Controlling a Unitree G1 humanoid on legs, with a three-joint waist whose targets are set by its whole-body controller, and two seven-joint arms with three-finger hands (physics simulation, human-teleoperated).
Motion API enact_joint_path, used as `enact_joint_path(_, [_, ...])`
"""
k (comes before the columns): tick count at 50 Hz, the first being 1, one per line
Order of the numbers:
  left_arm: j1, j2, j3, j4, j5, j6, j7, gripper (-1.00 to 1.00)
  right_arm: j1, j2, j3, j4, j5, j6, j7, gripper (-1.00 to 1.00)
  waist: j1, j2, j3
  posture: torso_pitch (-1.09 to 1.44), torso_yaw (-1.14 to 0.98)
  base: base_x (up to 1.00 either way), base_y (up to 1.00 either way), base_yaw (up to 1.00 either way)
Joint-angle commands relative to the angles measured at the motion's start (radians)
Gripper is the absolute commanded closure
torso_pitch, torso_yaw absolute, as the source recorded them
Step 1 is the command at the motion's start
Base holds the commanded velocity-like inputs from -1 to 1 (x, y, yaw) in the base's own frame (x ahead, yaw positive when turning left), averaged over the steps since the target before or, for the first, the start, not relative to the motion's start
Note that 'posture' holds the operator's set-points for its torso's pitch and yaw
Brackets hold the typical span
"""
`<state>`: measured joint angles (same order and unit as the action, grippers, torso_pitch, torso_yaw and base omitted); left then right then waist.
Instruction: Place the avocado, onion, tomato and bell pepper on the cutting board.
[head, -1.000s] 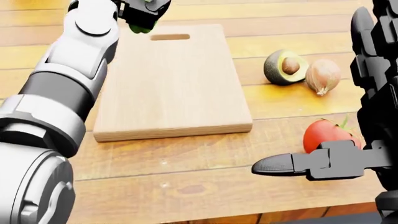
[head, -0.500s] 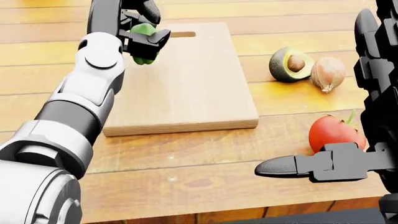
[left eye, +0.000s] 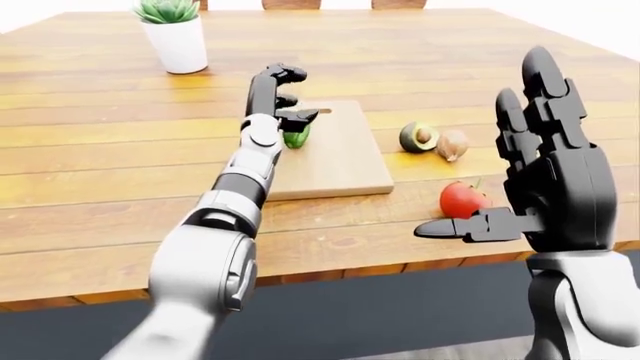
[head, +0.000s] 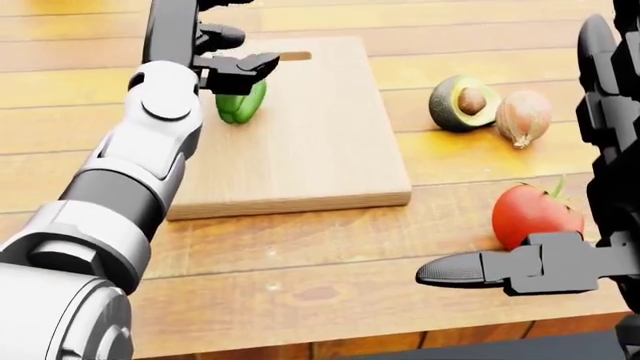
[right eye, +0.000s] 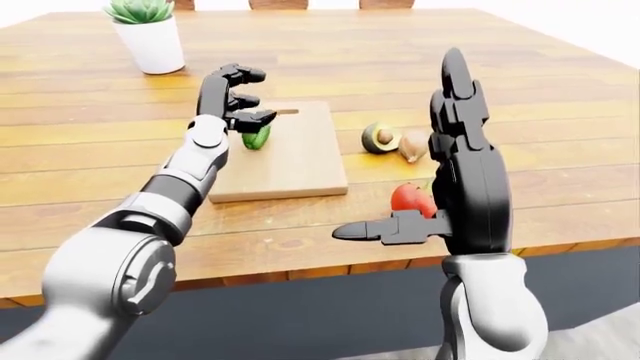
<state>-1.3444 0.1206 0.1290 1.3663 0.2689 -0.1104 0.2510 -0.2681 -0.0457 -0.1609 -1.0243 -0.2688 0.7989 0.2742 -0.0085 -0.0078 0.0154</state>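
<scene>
Bell pepper (head: 241, 103) on cutting board (head: 320, 150), just under open left hand (head: 222, 52).

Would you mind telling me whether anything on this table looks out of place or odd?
Nothing looks spilled or damaged. The bell pepper lies on the cutting board under the open left hand; the halved avocado, onion and tomato sit on the table, off the board.

Home dining setting, plank wooden table (left eye: 120, 172), potted succulent (left eye: 176, 34), chair backs (left eye: 291, 4)
</scene>
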Motion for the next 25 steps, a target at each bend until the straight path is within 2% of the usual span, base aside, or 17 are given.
enact_joint_path(1, [-0.047, 0.015, 0.002, -0.046, 0.004, -0.027, 0.009, -0.70, -0.024, -0.002, -0.003, -0.023, -0.004, -0.021, 0.002, -1.00, 0.000, -0.002, -0.026, 0.00, 0.00, 0.00, 0.00, 0.00])
enact_joint_path(3, [-0.048, 0.018, 0.003, -0.048, 0.004, -0.027, 0.010, -1.00, -0.026, 0.000, 0.001, -0.023, -0.010, -0.020, 0.005, -1.00, 0.000, -0.001, -0.026, 0.00, 0.00, 0.00, 0.00, 0.00])
enact_joint_path(9, [-0.075, 0.045, 0.003, -0.059, -0.001, -0.016, 0.009, -1.00, -0.036, 0.003, 0.010, -0.023, -0.026, -0.012, 0.009, -1.00, -0.002, 0.001, -0.025, 0.00, 0.00, 0.00, 0.00, 0.00])
enact_joint_path(16, [-0.111, 0.124, -0.015, -0.132, -0.005, 0.025, -0.008, -1.00, -0.042, 0.004, 0.017, -0.023, -0.040, -0.001, 0.017, -1.00, -0.004, 0.005, -0.022, 0.00, 0.00, 0.00, 0.00, 0.00])
enact_joint_path(20, [-0.102, 0.162, -0.020, -0.263, -0.030, 0.095, -0.069, -1.00, -0.062, -0.002, 0.020, -0.023, -0.079, 0.042, 0.029, -1.00, -0.006, 0.008, -0.019, 0.00, 0.00, 0.00, 0.00, 0.00])
enact_joint_path(23, [-0.049, 0.183, -0.047, -0.459, -0.017, 0.233, -0.131, -1.00, -0.064, -0.004, 0.044, -0.023, -0.106, 0.067, 0.026, -1.00, -0.006, 0.011, -0.016, 0.00, 0.00, 0.00, 0.00, 0.00])
enact_joint_path(25, [0.004, 0.189, -0.030, -0.688, -0.044, 0.385, -0.191, -1.00, -0.067, -0.020, 0.069, -0.023, -0.130, 0.100, 0.011, -1.00, -0.006, 0.012, -0.015, 0.00, 0.00, 0.00, 0.00, 0.00])
